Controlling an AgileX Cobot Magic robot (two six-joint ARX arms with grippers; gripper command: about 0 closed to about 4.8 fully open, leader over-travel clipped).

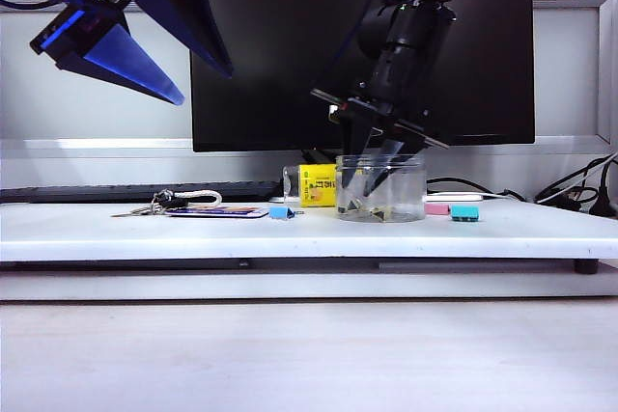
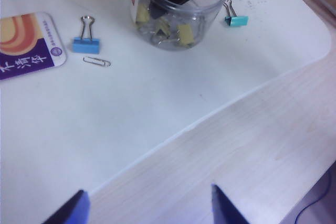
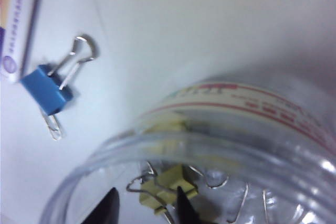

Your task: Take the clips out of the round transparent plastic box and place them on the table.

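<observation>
- The right gripper (image 1: 379, 180) reaches down from the upper middle of the exterior view into the round transparent plastic box (image 1: 380, 189), which stands right of centre on the table (image 1: 290, 233).
- In the right wrist view its 2 dark fingertips (image 3: 109, 208) stand slightly apart at the lower edge, 1 on each side of a pale yellow clip; whether they pinch it I cannot tell.
- The yellow clips (image 2: 167, 29) lie heaped on the box floor (all inside, none out on the tabletop), their wire handles tangled against the clear wall.
- The left gripper (image 1: 126, 50) hangs high in the upper left of the exterior view, well apart from the box, its blue jaws spread wide with nothing between them; the left wrist view shows the 2 blue tips at the lower edge over the pale wood surface in front of the table.
- A blue binder clip (image 2: 84, 40) sits left of the box with a loose silver paperclip (image 2: 97, 62) just beside it.
- A purple and orange card (image 2: 27, 45) lies at the left edge of that view, keys (image 1: 154, 206) next to it in the exterior view.
- A teal binder clip (image 2: 235, 18) lies right of the box, a pink one (image 1: 436, 208) near it.
- A small yellow-labelled container (image 1: 311, 185) stands just behind and left of the box, before the dark monitor (image 1: 290, 45).
</observation>
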